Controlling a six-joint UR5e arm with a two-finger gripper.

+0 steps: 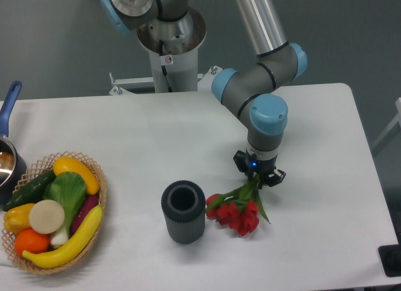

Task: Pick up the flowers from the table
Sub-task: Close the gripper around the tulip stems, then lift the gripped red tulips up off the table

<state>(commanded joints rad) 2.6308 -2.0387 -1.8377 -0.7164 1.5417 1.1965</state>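
The flowers [235, 214], a small bunch of red tulips with green stems and leaves, lie on the white table [156, 137] just right of a dark ribbed cup [183, 211]. Their blossoms point toward the cup and the stems run up and to the right. My gripper [257, 178] points straight down over the stem ends. Its jaws are drawn in around the stems, and the fingertips are mostly hidden under the wrist. The bunch still rests on the tabletop.
A wicker basket [101, 181] of vegetables and fruit stands at the left front. A pot with a blue handle [7, 154] sits at the left edge. The robot base [169, 47] rises behind the table. The cup stands close to the blossoms.
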